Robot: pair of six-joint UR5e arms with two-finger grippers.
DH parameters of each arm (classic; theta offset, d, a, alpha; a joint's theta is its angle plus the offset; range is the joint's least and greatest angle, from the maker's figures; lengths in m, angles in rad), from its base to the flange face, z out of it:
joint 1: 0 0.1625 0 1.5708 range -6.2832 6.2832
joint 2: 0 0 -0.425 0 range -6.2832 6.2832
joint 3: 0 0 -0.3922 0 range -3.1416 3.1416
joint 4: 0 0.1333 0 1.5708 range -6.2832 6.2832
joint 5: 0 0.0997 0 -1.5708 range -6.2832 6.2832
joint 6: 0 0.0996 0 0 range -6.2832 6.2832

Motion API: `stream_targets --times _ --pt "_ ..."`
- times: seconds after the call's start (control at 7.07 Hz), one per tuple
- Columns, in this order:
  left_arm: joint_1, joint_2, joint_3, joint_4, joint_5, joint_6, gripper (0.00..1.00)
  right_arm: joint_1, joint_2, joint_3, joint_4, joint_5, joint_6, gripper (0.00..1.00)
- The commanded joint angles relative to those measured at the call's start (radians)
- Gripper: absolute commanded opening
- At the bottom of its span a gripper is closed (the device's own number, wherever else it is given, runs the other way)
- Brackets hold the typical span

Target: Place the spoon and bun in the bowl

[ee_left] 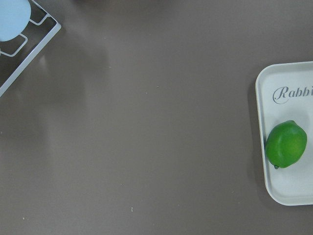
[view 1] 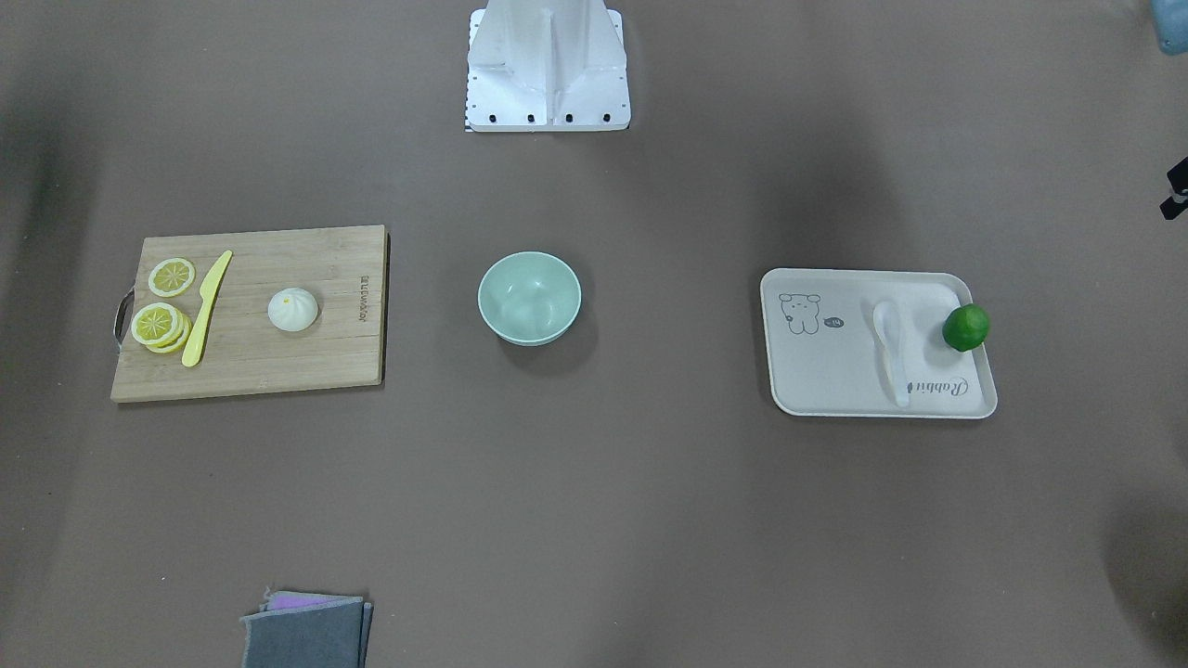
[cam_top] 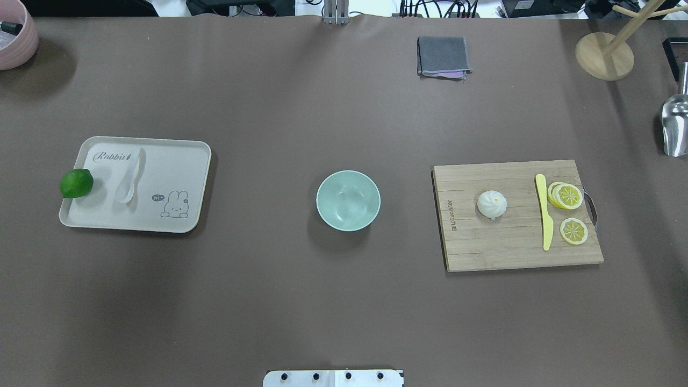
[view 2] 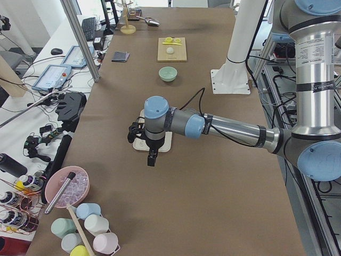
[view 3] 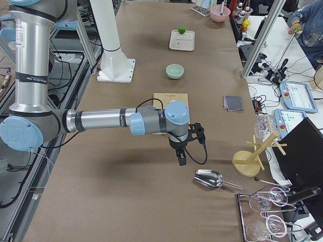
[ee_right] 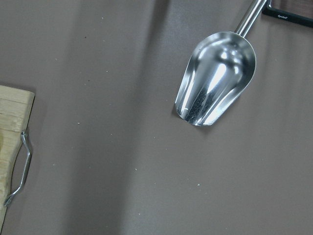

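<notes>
Nothing is in yet, I judge: the bowl (cam_top: 348, 200) sits empty between my tools, the spoon (cam_top: 130, 176) lies on the tray (cam_top: 177, 166) near the left tool (view 2: 152, 159), the bun (cam_top: 492, 203) sits on the board (cam_top: 484, 247) near the right tool (view 3: 181, 159), and I cannot tell how wide either tool stands.

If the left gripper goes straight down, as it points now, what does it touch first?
Probably the bare table, beside the tray holding the lime. The left gripper points down; its wrist view shows mostly tabletop, though exact offset is unclear.
</notes>
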Motion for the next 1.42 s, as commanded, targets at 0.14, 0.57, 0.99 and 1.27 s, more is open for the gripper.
stream_targets --times 0.14,0.57,0.99,1.27 --pt "0.001 -0.001 -0.014 -0.003 -0.03 0.0 0.98 -0.002 0.0 -0.001 0.005 0.003 0.001 1.0" --pt "0.001 -0.005 -0.026 -0.008 -0.091 -0.008 0.98 -0.008 0.0 0.0 0.007 0.009 0.001 1.0" --pt "-0.001 0.002 -0.026 -0.026 -0.092 -0.005 0.98 -0.023 0.0 0.0 0.01 0.069 0.001 1.0" --pt "0.001 0.01 -0.025 -0.081 -0.095 -0.008 0.98 -0.029 -0.005 0.005 0.011 0.113 0.001 1.0"
